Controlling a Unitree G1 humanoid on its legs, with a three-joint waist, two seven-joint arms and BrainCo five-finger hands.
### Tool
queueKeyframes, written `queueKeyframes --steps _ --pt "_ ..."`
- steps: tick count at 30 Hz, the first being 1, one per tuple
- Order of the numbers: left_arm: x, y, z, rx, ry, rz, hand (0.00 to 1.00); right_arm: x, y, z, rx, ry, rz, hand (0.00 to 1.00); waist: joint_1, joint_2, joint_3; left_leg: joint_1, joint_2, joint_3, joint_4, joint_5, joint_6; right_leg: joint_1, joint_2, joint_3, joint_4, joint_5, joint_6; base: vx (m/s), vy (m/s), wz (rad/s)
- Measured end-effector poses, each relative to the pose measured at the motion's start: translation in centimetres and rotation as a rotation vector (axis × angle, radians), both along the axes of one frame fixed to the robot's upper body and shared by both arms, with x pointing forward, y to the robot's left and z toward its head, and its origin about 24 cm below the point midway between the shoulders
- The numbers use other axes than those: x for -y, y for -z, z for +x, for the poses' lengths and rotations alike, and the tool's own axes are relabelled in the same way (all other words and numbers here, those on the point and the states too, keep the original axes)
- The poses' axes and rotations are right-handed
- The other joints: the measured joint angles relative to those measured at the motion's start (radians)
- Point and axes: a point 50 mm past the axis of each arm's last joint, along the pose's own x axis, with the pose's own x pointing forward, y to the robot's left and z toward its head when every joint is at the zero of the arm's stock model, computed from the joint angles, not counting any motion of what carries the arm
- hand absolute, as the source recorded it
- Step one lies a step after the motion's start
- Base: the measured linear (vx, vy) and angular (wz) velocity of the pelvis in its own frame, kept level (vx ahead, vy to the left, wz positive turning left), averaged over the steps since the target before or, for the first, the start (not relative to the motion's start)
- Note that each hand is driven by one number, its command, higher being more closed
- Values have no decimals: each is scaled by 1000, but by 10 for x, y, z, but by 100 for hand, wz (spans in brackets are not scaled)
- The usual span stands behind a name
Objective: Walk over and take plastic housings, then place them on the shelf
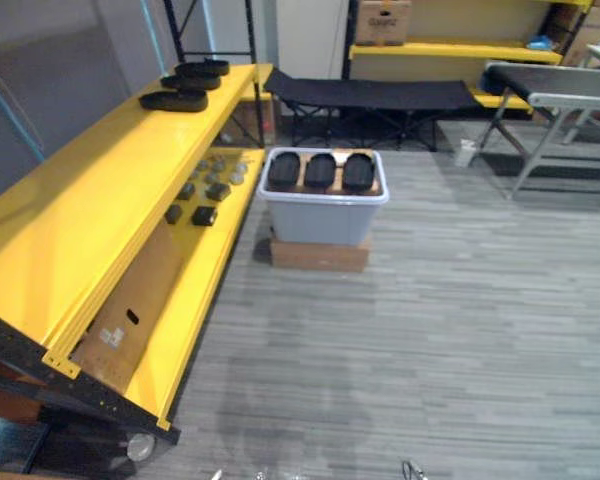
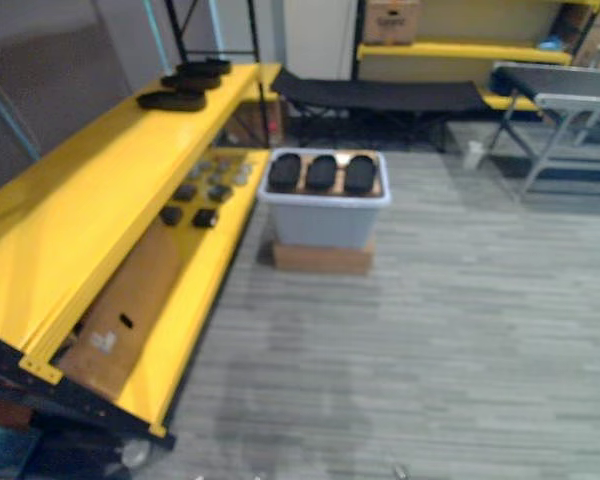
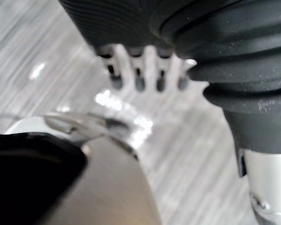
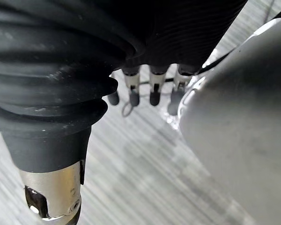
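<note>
Left robot hand [image 3: 150, 63], right robot hand [image 4: 154, 86]: straight-fingered, empty. Plastic housings [image 1: 320, 171], bin [image 1: 320, 222], 12 o'clock: I judge light, rigid; grip across width.

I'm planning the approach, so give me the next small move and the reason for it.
Probably a step forward toward the grey bin, which stands well ahead across the floor with three black housings lying on top. The left hand and right hand hang with straight fingers and hold nothing, so neither can pick anything until the robot is closer.
</note>
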Motion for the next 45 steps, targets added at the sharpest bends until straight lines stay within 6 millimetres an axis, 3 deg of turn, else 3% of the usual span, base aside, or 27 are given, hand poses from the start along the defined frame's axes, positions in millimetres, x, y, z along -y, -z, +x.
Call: queueKeyframes --steps 7,11,25,31,34,37,38,41,45 --pt "-6 -5 23 115 -28 14 0 -10 0 1 45 -22 28 0 0 -24 26 6 -1 32 -1 -10 3 -5 -2 -20 -3 4 -7 -48 9 -13" --pt "9 -5 34 159 -61 -40 0 -9 0 1 53 -45 27 0 5 -22 25 10 -3 29 -1 -9 3 0 -4 -37 -9 3 -10 -31 -4 3" --pt "24 -3 35 155 -54 -77 0 -4 -3 11 110 -124 18 0 8 13 3 26 -4 -4 -2 -8 3 39 -6 -94 -21 -6 -24 -48 -8 8" --pt "24 -3 35 150 -46 -79 0 -6 -3 18 116 -147 30 0 7 5 8 39 -10 -5 -8 -9 3 49 -14 -98 -8 -13 -29 -70 11 1" --pt "24 -4 38 139 -7 -81 0 -3 -4 21 118 -165 17 0 -1 -1 19 40 -19 -17 -8 -10 5 8 -41 -107 102 -61 -24 -48 50 14" --pt "25 -5 45 149 41 -69 0 0 -6 32 156 -156 19 0 -3 -1 46 60 -6 -30 -7 -15 38 -70 -61 -110 295 -80 -24 -43 85 5" --pt "22 -7 52 161 71 -58 0 1 -8 38 181 -155 11 0 -4 4 63 73 3 -30 -2 -20 46 -110 -72 -113 378 -115 -50 -10 47 -2" --pt "13 -9 58 172 83 -31 0 -4 -8 40 209 -158 23 0 -3 -30 80 72 19 -34 28 -57 47 -152 -86 -117 382 -124 -56 -15 35 -1" --pt "13 -10 59 179 87 -28 0 3 -9 36 219 -222 -3 0 -20 -23 81 42 85 -57 141 -135 -1 -243 -66 -125 334 -109 -45 158 -17 13"
